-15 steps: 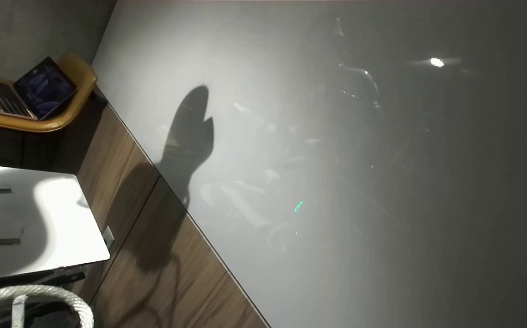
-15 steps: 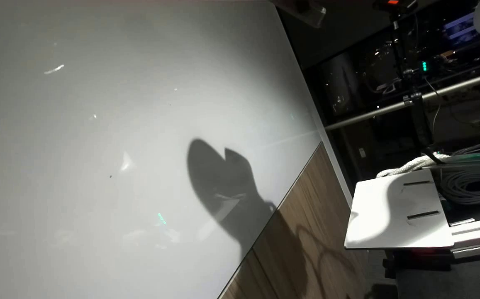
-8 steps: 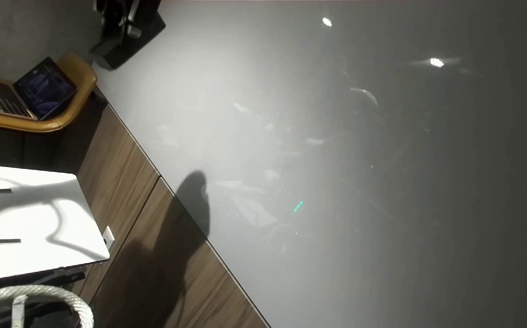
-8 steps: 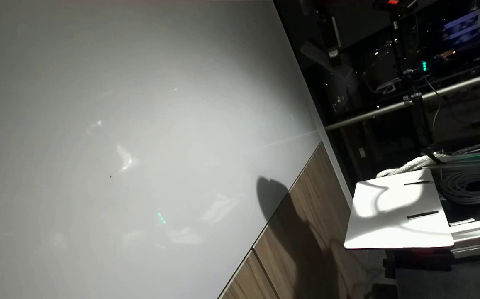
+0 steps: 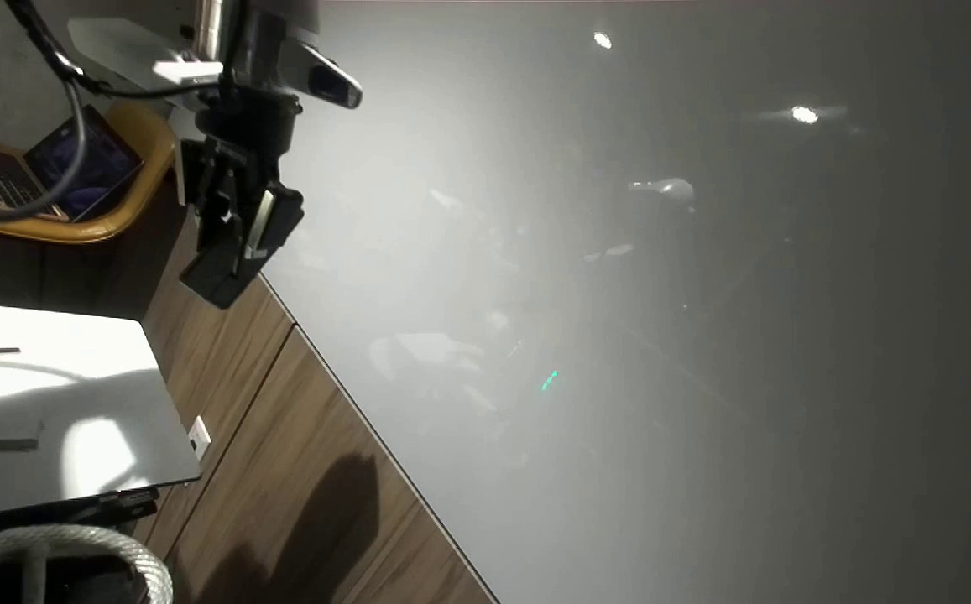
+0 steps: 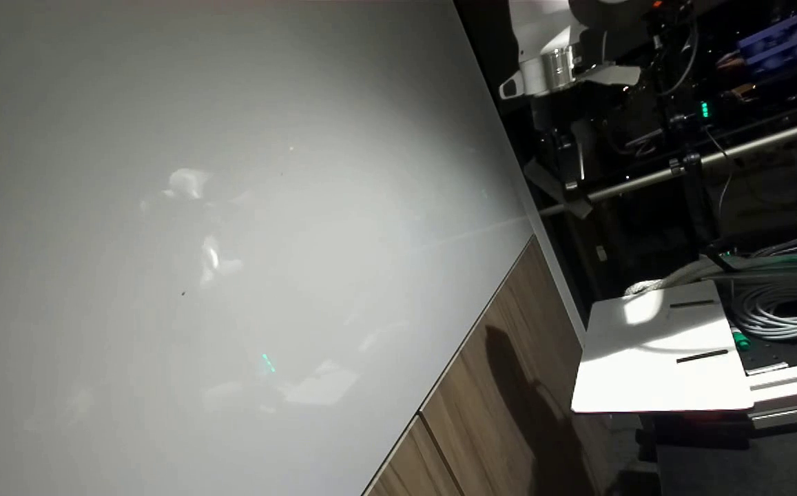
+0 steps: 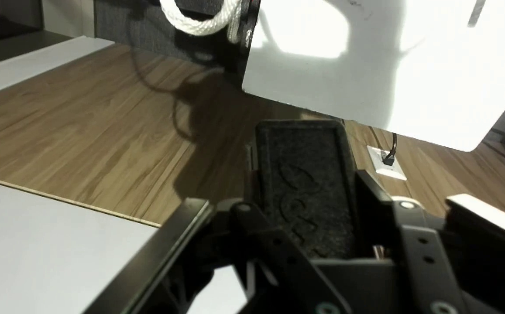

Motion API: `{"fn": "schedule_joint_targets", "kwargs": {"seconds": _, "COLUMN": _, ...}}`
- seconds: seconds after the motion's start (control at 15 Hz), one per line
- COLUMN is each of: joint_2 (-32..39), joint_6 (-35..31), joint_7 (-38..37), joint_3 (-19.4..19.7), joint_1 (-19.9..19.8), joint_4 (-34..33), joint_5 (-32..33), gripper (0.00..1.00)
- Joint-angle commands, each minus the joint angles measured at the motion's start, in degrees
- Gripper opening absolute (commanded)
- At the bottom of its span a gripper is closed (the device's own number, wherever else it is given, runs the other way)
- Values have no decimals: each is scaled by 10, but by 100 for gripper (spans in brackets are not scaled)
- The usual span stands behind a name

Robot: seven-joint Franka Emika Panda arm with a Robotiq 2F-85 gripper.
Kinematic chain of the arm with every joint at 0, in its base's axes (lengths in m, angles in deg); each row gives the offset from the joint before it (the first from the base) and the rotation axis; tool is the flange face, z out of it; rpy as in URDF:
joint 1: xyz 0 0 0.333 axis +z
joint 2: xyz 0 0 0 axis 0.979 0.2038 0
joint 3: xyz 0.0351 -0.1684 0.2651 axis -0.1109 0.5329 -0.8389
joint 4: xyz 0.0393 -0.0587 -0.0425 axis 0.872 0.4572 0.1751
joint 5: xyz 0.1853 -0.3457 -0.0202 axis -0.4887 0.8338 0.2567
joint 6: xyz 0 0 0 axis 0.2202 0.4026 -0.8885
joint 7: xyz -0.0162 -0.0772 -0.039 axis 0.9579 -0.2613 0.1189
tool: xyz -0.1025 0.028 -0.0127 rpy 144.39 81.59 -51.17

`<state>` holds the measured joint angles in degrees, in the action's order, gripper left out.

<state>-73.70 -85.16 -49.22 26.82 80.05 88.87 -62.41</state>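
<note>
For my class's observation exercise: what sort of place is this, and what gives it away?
Probably a robotics lab or office workspace: a robot arm, an open laptop on a tan chair, and coiled cables suggest it.

Dark grey rectangular block [image 7: 307, 183], rough-looking with curly marks on its face, is clamped in the claw [image 7: 305, 200], long side near vertical, right of centre in wrist view.

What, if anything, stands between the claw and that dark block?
Nothing visible: in the wrist view, the claw is closed directly on the dark block, with no other object showing between them.
</note>
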Motion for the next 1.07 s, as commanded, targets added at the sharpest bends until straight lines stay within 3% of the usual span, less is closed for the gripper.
{"fn": "schedule_joint_targets", "kwargs": {"seconds": 0.0, "joint_2": 102, "joint_6": -44, "joint_7": -6, "joint_3": -30, "joint_1": 2, "joint_4": -38, "joint_5": -26, "gripper": 29}}
{"fn": "schedule_joint_targets", "kwargs": {"seconds": 0.47, "joint_2": 195, "joint_6": 27, "joint_7": -99, "joint_3": -95, "joint_1": -3, "joint_4": -98, "joint_5": -66, "gripper": 29}}
{"fn": "schedule_joint_targets", "kwargs": {"seconds": 0.73, "joint_2": 227, "joint_6": 34, "joint_7": -116, "joint_3": -95, "joint_1": 3, "joint_4": -83, "joint_5": -100, "gripper": 29}}
{"fn": "schedule_joint_targets", "kwargs": {"seconds": 1.0, "joint_2": 295, "joint_6": -10, "joint_7": -106, "joint_3": -91, "joint_1": 7, "joint_4": -67, "joint_5": -138, "gripper": 29}}
